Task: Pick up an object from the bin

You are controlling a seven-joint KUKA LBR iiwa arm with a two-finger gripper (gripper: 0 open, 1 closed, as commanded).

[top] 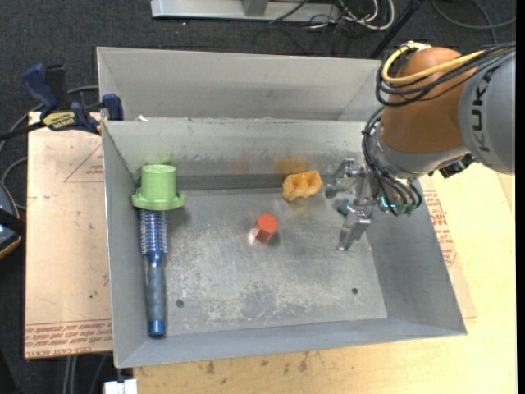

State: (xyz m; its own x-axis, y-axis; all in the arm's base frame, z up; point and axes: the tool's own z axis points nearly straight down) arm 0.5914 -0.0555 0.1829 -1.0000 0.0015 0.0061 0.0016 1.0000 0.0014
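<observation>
My gripper hangs over the right part of the bin, with a small blue thing between its fingers. A crumpled orange-yellow lump lies against the back wall, a little to the gripper's left. A small red block sits near the middle of the floor, further left of the gripper. Neither thing touches the gripper.
Along the left wall lies a long blue brush with a ribbed neck, its far end topped by a green flanged cap. The arm with its orange cover and cables leans in over the right rim.
</observation>
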